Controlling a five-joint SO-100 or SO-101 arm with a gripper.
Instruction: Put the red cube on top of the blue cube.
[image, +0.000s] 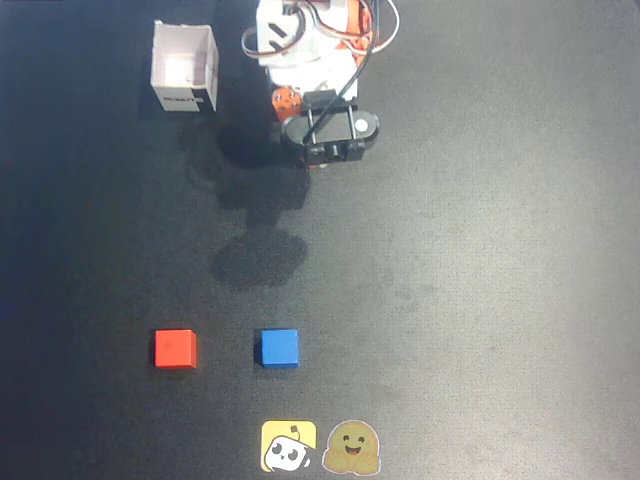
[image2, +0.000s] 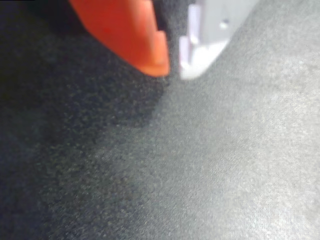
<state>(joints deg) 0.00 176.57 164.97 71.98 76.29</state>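
The dark table (image: 480, 300) carries everything. The white open box (image: 184, 68) stands at the top left in the overhead view. The gripper (image2: 172, 70) holds nothing; its orange and white fingers are almost together. The red cube (image: 175, 348) lies left of the blue cube (image: 278, 347), apart, both far from the arm.

Claw (image2: 172, 67) nearly closed, empty.
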